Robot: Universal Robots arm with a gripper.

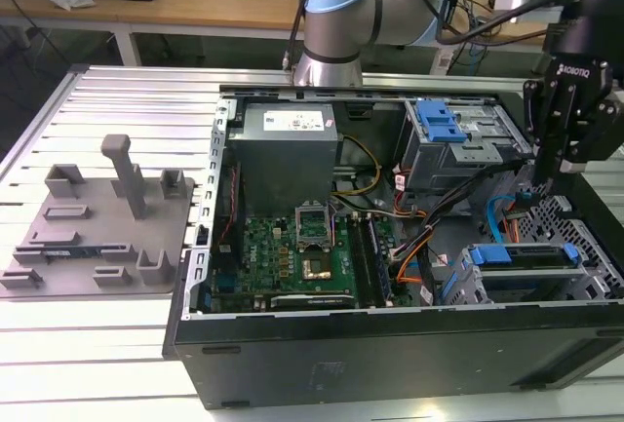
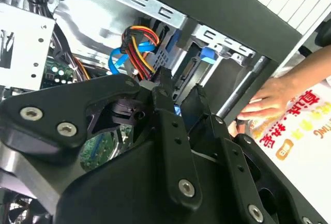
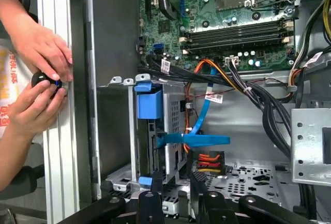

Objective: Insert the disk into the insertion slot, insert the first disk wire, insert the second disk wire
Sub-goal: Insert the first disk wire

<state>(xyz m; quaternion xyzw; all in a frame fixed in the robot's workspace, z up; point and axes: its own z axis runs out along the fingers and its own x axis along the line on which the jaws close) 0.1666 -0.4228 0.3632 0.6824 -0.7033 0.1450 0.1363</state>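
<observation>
Fingers [image 2: 166, 97] of the gripper [image 2: 182, 93] stand apart with a narrow gap, and we see nothing clamped between them. We find the gripper over the open case, just beside the insertion slot [image 1: 531, 286], where the disk [image 1: 522, 256] already sits in its blue carrier. A blue wire [image 3: 201, 110] and a red-yellow-black wire bundle [image 3: 207, 159] lie beside the slot. A person's hands [image 3: 41, 45] rest at the case's outer edge.

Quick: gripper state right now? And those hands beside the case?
Gripper: open, holding nothing.
One hand and other hand: together gripping a small black round object.
</observation>
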